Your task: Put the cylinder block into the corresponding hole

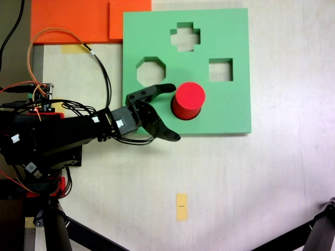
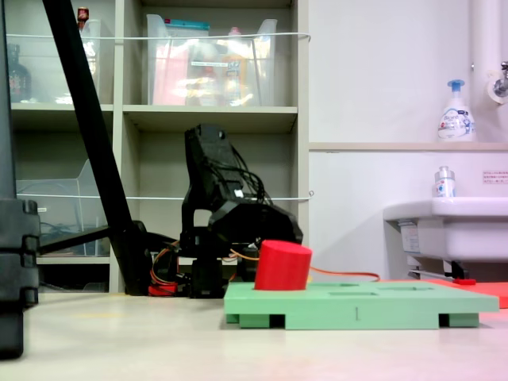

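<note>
Second exterior view alone shows the cylinder block tilted.

No text, brand or number can be read in either exterior view. In the second exterior view, the pump bottle on the ledge at about two o'clock carries a blue label whose print is too small to make out, and a small sign on the wall at three o'clock shows reddish marks that stay illegible. The bins on the shelf hold packages with blurred print.
</note>
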Robot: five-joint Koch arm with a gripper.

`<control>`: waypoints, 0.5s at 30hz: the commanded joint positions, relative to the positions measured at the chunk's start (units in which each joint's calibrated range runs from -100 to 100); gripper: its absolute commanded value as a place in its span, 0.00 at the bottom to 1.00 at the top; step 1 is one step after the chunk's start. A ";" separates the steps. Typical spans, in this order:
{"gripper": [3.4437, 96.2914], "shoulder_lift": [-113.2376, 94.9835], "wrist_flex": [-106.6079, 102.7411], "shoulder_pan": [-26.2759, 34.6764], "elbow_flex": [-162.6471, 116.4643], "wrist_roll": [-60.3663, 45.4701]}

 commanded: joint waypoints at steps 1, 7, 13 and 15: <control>0.86 6.99 1.32 -0.39 1.66 -0.78; 0.86 23.61 5.08 -0.29 7.74 -0.93; 0.86 35.34 5.46 -0.29 16.81 -0.93; 0.86 38.83 6.72 -0.29 18.91 -0.98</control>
